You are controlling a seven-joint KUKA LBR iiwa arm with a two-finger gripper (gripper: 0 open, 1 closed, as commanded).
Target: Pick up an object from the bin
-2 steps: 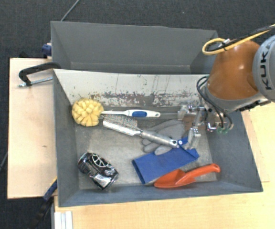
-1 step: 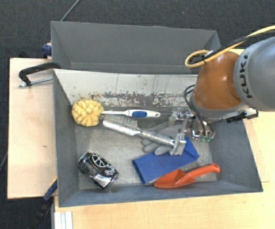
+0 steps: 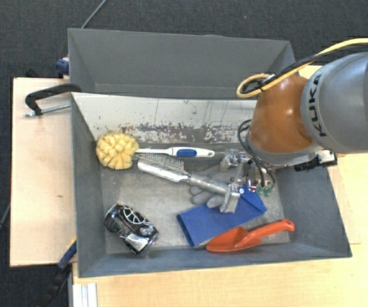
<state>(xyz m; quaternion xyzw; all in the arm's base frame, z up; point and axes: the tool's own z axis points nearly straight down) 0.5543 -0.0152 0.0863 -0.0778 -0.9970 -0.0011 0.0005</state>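
Blue flat pad (image 3: pixel 204 226): on the bin floor, front and right of middle, its upper corner under the gripper
Gripper (image 3: pixel 232 200): low over that corner, just beside the handle end of the grey brush (image 3: pixel 171 170); open or closed, I cannot tell
Orange scoop (image 3: pixel 251 235): touching the pad's front edge
Yellow-headed dish brush (image 3: pixel 117 151): along the back wall
Black and silver thing (image 3: pixel 130 228): front left, well apart
Bin (image 3: pixel 85 197): grey metal

Bare bin floor (image 3: pixel 161 200) mid-left gives room btwn grey brush (image 3: pixel 165 169), black-silver item (image 3: pixel 130 228) & blue pad (image 3: pixel 209 226).
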